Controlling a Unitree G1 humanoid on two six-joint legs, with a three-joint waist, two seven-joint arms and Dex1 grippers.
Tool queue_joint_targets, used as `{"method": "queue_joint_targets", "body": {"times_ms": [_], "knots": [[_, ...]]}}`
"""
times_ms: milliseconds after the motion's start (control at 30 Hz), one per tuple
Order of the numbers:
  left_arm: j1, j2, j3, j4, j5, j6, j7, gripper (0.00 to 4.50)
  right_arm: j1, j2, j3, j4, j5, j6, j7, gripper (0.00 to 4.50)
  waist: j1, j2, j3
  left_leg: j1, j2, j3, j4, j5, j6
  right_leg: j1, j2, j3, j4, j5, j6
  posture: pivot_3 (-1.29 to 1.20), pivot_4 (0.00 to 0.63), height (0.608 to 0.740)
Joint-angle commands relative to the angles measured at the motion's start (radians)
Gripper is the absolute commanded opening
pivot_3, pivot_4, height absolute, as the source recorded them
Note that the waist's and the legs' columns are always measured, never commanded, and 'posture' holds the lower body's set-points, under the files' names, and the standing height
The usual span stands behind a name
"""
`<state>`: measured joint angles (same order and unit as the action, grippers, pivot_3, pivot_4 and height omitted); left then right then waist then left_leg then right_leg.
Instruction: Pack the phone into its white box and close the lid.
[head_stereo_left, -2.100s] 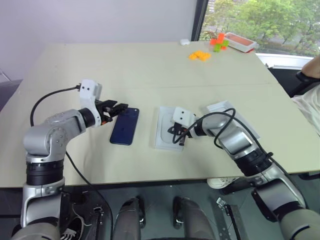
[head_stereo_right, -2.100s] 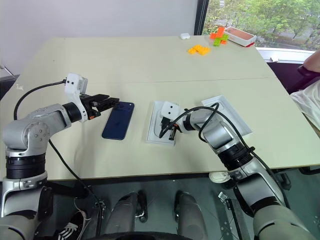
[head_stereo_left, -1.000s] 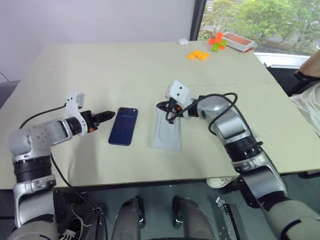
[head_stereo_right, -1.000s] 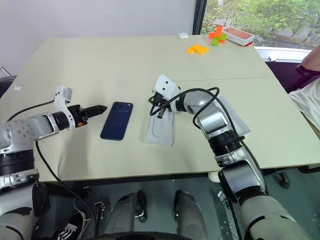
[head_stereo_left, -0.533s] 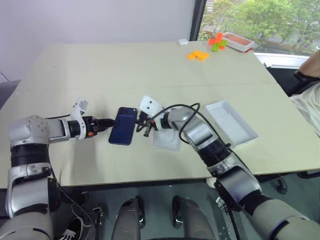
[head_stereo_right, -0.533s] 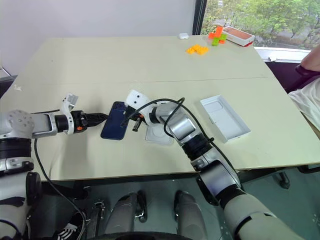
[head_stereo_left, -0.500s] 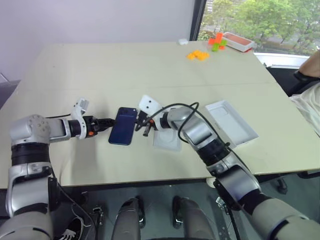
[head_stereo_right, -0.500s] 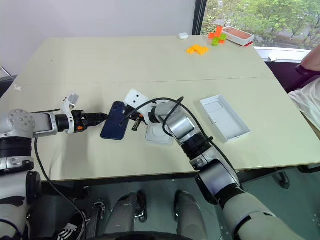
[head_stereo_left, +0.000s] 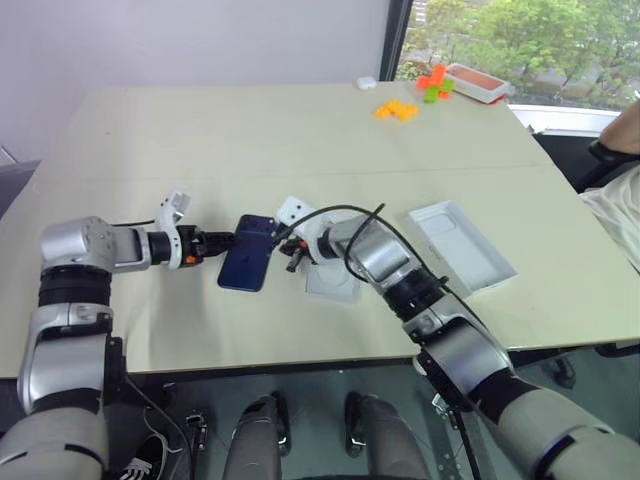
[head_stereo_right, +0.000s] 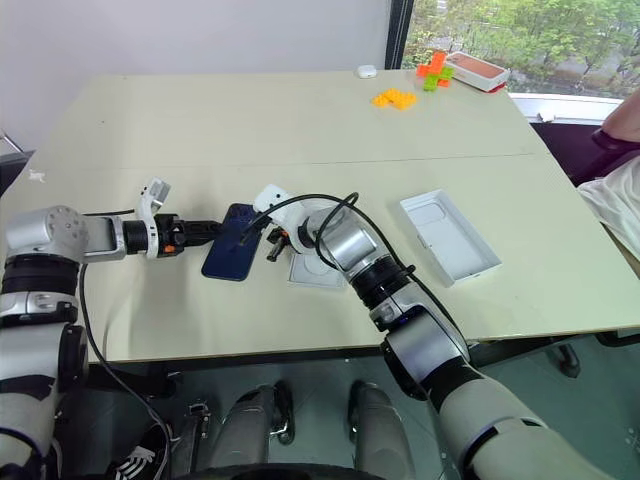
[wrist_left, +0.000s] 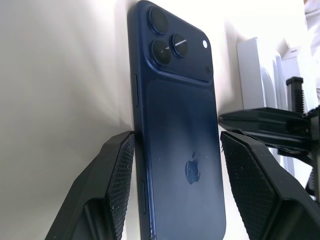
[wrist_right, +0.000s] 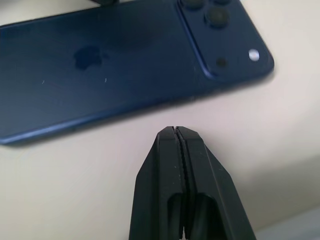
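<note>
Phone (head_stereo_left: 248, 265) flat on worktop (head_stereo_left: 250, 130), back up, between both hands. Left hand (wrist_left: 172, 150) open, fingers (wrist_left: 117, 165) straddling phone's long edges, one at the edge, other apart; nothing gripped yet. Right hand (wrist_right: 178, 137) closed tight, empty, tip just beside phone's other long edge.

Risks: glossy slim phone may slip or skid on squeeze; closed right hand could nudge it askew.

Count: one phone, two white trays: tray (head_stereo_left: 333, 280) near phone, tray (head_stereo_left: 462, 246) farther right.
</note>
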<state>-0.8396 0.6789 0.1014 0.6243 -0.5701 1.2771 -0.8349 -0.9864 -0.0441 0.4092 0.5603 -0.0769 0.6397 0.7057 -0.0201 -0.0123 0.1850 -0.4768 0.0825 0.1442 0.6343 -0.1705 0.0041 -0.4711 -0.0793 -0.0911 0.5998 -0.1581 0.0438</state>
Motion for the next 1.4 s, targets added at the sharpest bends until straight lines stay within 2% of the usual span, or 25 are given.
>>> {"method": "queue_joint_targets", "body": {"times_ms": [33, 200, 433, 733, 867, 1267, 1400], "knots": [[0.007, -0.019, -0.055, 0.0, 0.005, 0.055, -0.041, 2.89, -0.03, 0.028, 0.002, 0.046, -0.021, -0.038, -0.027, 0.06, 0.0, 0.0, 0.0, 0.0, 0.0, 0.0, 0.0, 0.0, 0.0, 0.0, 0.0, 0.0, 0.0, 0.0, 0.0, 0.0, 0.15, 0.74], [-0.001, -0.051, -0.02, 0.016, -0.003, 0.076, -0.041, 2.89, -0.03, 0.027, -0.012, 0.058, -0.021, -0.046, -0.022, 0.06, 0.001, 0.0, -0.001, 0.003, 0.0, -0.001, 0.0, 0.0, 0.0, 0.004, 0.0, 0.0, 0.0, 0.0, 0.0, 0.0, 0.15, 0.74], [-0.077, -0.097, 0.164, 0.094, -0.04, 0.127, 0.02, 2.89, -0.021, 0.002, -0.017, 0.055, -0.028, -0.051, -0.012, 0.06, 0.008, 0.0, -0.001, 0.003, -0.001, -0.004, 0.0, 0.0, 0.0, 0.004, -0.002, 0.0, -0.001, 0.0, 0.0, 0.0, 0.15, 0.74], [-0.081, -0.11, 0.242, 0.023, -0.052, 0.199, 0.074, 2.89, -0.02, 0.001, -0.014, 0.065, -0.047, -0.078, -0.009, 0.06, 0.001, 0.0, -0.001, 0.003, -0.001, -0.003, 0.0, 0.0, 0.0, 0.004, 0.0, 0.0, 0.0, 0.0, 0.0, 0.0, 0.15, 0.74], [-0.096, -0.116, 0.323, 0.019, -0.065, 0.211, 0.117, 2.89, -0.016, 0.001, -0.014, 0.069, -0.056, -0.086, -0.004, 0.06, -0.001, -0.001, -0.001, 0.003, -0.001, -0.003, 0.0, 0.0, 0.0, 0.004, 0.0, 0.0, 0.0, 0.0, 0.001, 0.0, 0.15, 0.74], [0.002, -0.184, 0.374, -0.064, -0.067, 0.217, 0.223, 2.89, -0.021, -0.002, -0.023, 0.074, -0.061, -0.099, -0.001, 0.06, -0.024, -0.001, -0.001, 0.004, -0.001, -0.003, 0.001, 0.0, 0.0, 0.005, 0.0, 0.0, 0.004, -0.001, 0.005, 0.0, 0.15, 0.74], [0.017, -0.208, 0.391, -0.076, -0.077, 0.211, 0.247, 2.89, -0.019, -0.005, -0.024, 0.068, -0.062, -0.097, -0.001, 0.06, -0.023, -0.002, 0.0, 0.004, -0.001, -0.005, 0.006, 0.0, 0.0, 0.003, -0.001, 0.0, 0.013, -0.004, 0.006, 0.0, 0.15, 0.74]]}}
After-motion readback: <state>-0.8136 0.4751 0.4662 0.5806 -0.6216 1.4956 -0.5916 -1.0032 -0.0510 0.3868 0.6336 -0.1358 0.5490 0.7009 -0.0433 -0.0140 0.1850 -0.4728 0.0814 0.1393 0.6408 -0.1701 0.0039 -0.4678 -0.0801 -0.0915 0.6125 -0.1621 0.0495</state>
